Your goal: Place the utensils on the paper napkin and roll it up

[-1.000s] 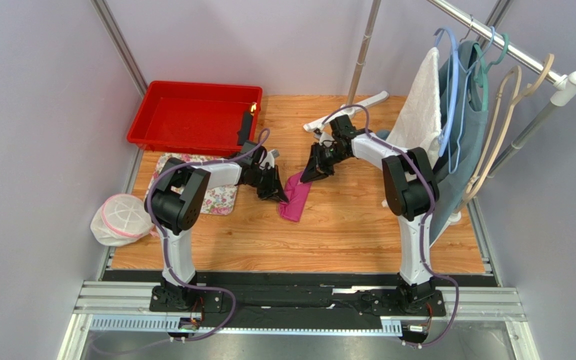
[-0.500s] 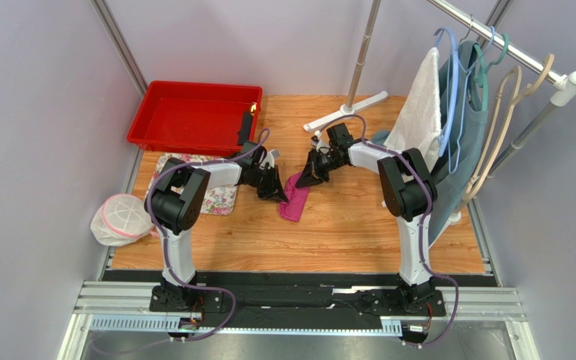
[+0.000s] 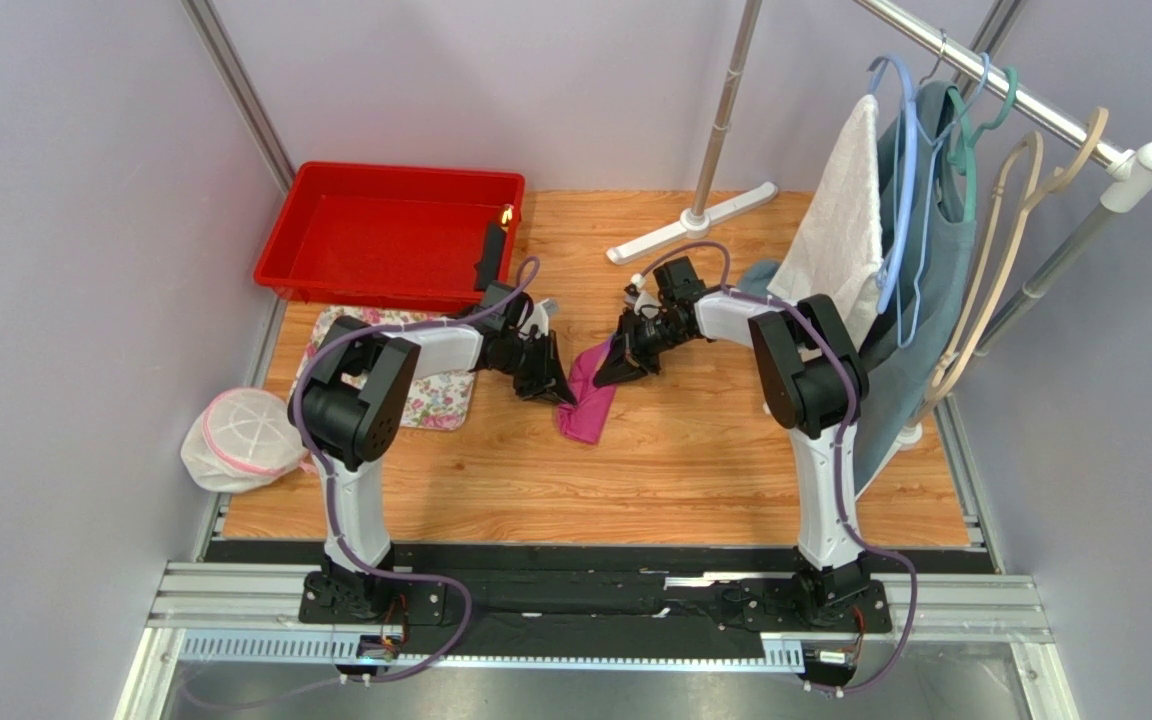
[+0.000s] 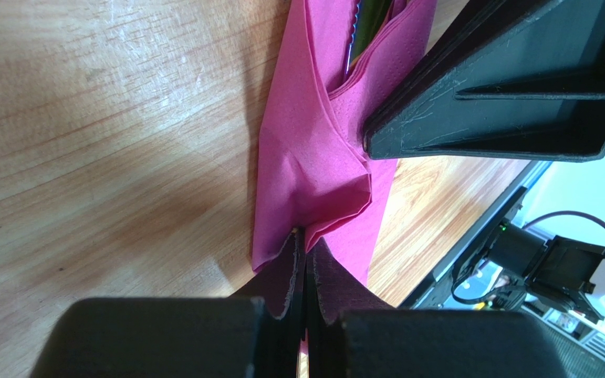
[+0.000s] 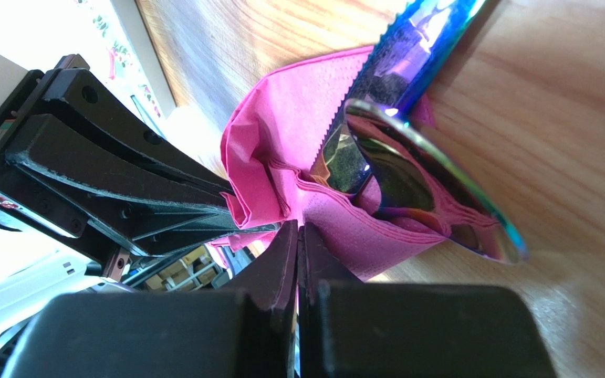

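Near the middle of the tabletop point(image 3: 717, 450), the napkin point(image 3: 590, 405) lies folded into a narrow strip. My left gripper point(image 3: 551, 384) and right gripper point(image 3: 606, 366) meet around its middle, jaws clenched on its folds. The utensils point(image 5: 396, 185) sit inside, ends poking out.

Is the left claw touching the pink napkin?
Touching. The left wrist view shows the left gripper shut, its tips pinching the paper napkin at its crumpled edge.

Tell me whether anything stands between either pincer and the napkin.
Nothing visible does. The left pincer and the right pincer each pinch a fold of the paper napkin directly. The utensils already lie wrapped inside it.
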Action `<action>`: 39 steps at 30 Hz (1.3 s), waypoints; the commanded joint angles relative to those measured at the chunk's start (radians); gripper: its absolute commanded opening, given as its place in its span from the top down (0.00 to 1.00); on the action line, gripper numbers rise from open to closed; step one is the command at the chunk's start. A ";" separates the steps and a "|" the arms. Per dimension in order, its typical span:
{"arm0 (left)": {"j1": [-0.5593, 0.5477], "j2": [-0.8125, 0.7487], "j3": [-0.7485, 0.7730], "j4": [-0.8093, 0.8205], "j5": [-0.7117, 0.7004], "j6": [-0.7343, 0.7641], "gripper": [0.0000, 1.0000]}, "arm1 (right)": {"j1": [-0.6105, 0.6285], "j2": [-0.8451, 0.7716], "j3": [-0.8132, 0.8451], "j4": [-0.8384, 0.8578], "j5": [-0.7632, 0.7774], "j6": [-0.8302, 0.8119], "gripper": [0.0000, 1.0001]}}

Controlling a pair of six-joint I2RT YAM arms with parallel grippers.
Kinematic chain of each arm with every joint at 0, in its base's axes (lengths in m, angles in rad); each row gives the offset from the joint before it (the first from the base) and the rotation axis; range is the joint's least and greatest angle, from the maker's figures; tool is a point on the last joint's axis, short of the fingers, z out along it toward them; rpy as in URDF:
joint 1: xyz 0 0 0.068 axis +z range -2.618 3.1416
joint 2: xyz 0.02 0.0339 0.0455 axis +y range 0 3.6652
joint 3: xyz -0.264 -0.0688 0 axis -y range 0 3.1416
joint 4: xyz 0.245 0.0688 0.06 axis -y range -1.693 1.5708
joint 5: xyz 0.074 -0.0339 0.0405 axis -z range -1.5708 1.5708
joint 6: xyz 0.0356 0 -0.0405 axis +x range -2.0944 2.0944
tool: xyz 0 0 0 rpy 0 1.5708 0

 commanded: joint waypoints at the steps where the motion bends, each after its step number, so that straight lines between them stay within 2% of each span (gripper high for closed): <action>1: -0.002 -0.069 -0.020 -0.007 -0.032 0.035 1.00 | 0.003 0.039 -0.026 0.020 0.077 -0.005 1.00; 12: -0.063 -0.123 -0.014 0.065 0.074 -0.051 1.00 | 0.005 0.055 -0.029 0.013 0.142 0.017 1.00; 22: -0.111 -0.067 -0.043 0.259 0.112 -0.157 1.00 | 0.008 0.056 -0.034 0.007 0.182 0.026 1.00; 30: -0.121 0.012 -0.055 0.323 0.085 -0.194 1.00 | 0.006 0.053 -0.042 0.006 0.196 0.034 1.00; 36: -0.126 0.058 -0.061 0.326 0.063 -0.187 1.00 | 0.008 0.049 -0.040 0.004 0.196 0.040 1.00; 39: -0.124 0.076 -0.058 0.248 0.031 -0.163 1.00 | 0.009 0.049 -0.028 -0.011 0.189 0.023 1.00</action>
